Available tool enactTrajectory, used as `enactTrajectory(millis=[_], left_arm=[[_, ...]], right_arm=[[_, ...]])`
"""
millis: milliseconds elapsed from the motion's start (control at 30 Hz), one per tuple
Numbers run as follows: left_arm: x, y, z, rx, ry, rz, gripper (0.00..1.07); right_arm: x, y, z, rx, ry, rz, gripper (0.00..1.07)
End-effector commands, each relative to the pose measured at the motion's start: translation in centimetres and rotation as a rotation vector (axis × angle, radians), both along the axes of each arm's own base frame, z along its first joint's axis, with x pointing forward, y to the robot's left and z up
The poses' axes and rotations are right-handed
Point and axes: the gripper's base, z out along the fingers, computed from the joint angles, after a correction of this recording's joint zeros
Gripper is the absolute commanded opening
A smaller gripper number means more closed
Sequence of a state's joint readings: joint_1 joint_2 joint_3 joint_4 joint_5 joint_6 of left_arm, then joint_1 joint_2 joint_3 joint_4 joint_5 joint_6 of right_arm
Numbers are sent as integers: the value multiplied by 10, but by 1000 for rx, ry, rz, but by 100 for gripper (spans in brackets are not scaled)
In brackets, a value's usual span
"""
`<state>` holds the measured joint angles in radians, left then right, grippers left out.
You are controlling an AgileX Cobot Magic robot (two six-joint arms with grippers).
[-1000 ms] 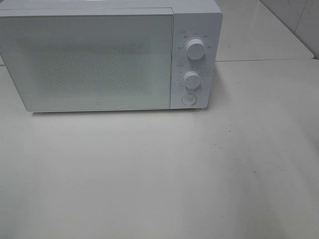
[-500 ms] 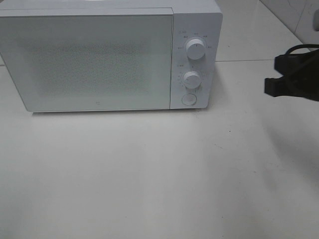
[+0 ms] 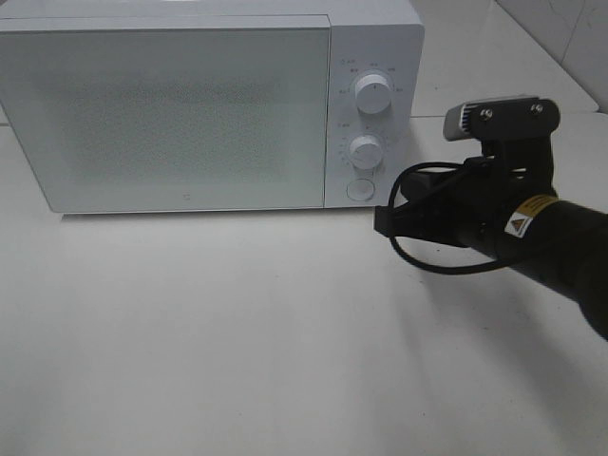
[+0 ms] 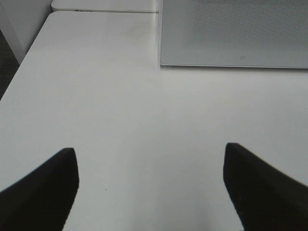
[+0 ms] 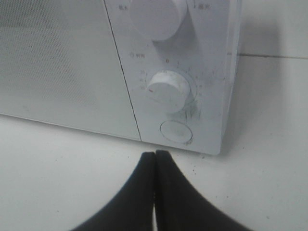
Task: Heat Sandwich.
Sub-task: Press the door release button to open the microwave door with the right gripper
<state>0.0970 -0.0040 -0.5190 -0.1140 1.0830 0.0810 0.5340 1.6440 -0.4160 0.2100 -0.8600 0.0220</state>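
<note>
On the left, the left end effector (image 4: 150,149) hung with its fingers spread wide over bare counter (image 3: 237,332), holding nothing. The microwave (image 3: 190,19) stood with its door (image 3: 171,119) closed. The sandwich appeared in no view, and whether it sat behind that frosted door could not be told. Right of the door were 2 knobs, with the round button (image 3: 360,189) below them. The right end effector (image 5: 155,155), fingers pressed together and empty, pointed at that button from just in front, not yet touching. This looked like the door-opening step. The next move probably called for a straight push onto the button, clear of the lower knob (image 5: 167,90).
</note>
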Motion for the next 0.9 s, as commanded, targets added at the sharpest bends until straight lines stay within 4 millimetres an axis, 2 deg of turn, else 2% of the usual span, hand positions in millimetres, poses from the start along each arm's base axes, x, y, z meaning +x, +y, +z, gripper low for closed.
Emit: enactTrajectory(millis=[33, 433, 733, 900], left_arm=[[-2, 0, 0, -3, -29, 6, 78], [-2, 0, 0, -3, -29, 6, 78], [-2, 0, 0, -3, -29, 6, 78], [-2, 0, 0, -3, -29, 6, 78]], right_arm=[[5, 10, -11, 41, 12, -38, 0], [39, 35, -48, 186, 132, -122, 0], [57, 47, -56, 262, 149, -159, 0], [64, 46, -62, 290, 184, -236, 0]])
